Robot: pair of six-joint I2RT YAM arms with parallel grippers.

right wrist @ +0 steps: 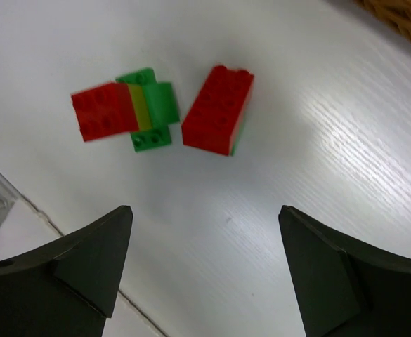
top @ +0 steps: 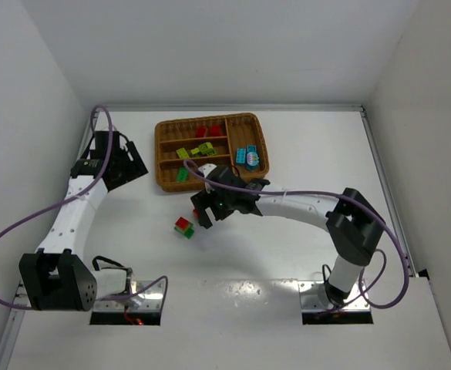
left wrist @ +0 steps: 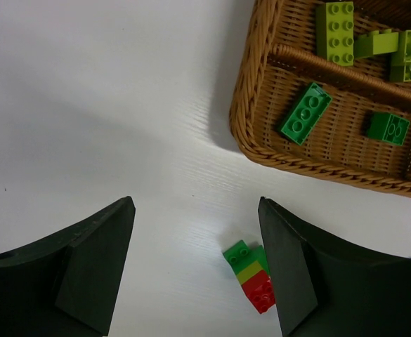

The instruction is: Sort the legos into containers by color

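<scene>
Two lego stacks lie on the white table in front of the wicker tray [top: 207, 118]. One is a red, yellow-green and green stack [top: 183, 227] [right wrist: 124, 109] [left wrist: 251, 275]. Beside it a red brick on a green one [right wrist: 218, 110] lies half under my right gripper in the top view. My right gripper [top: 205, 214] [right wrist: 205, 210] hovers open just short of both stacks, nothing between its fingers. My left gripper [top: 135, 167] [left wrist: 194, 203] stands open and empty left of the tray. In the tray lie red bricks [top: 206, 131], yellow-green bricks [top: 194, 151] [left wrist: 336, 31], green bricks [top: 182, 174] [left wrist: 305, 112] and cyan bricks [top: 247, 156].
The tray's woven rim [left wrist: 240, 119] rises near my left gripper. White walls close the table on the left, back and right. A purple cable [top: 25, 220] loops off the left arm, another [top: 395, 247] off the right arm.
</scene>
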